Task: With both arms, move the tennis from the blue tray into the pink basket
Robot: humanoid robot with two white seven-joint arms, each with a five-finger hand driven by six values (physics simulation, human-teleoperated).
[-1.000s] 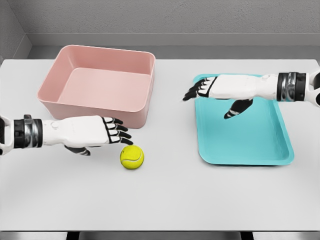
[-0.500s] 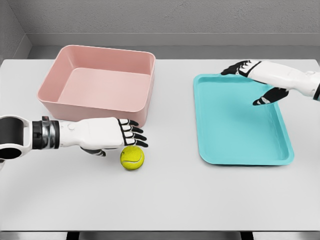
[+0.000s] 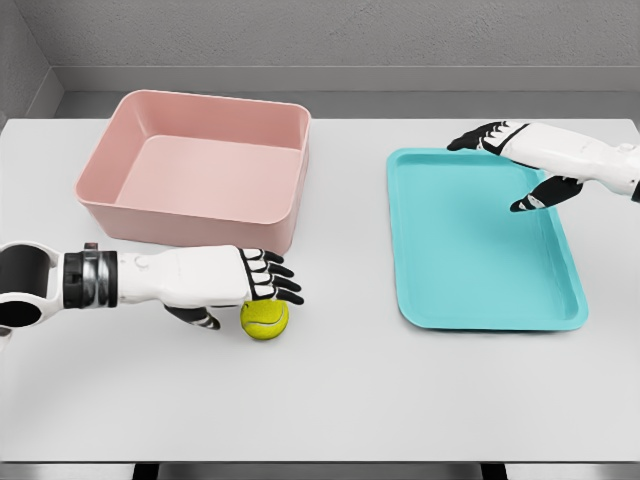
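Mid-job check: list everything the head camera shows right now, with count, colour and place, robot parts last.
tennis ball: one, yellow-green, on the table in front of the basket's near right corner, outside both tray and basket.
pink basket: one, pink, left rear of the table, nothing inside.
blue tray: one, turquoise, right half of the table, nothing on it.
table: one, white, carries everything.
left hand: one, white with black fingers, low over the table with fingers spread over the ball's top, not closed around it.
right hand: one, white with black fingers, open, above the tray's far right part, holding nothing.
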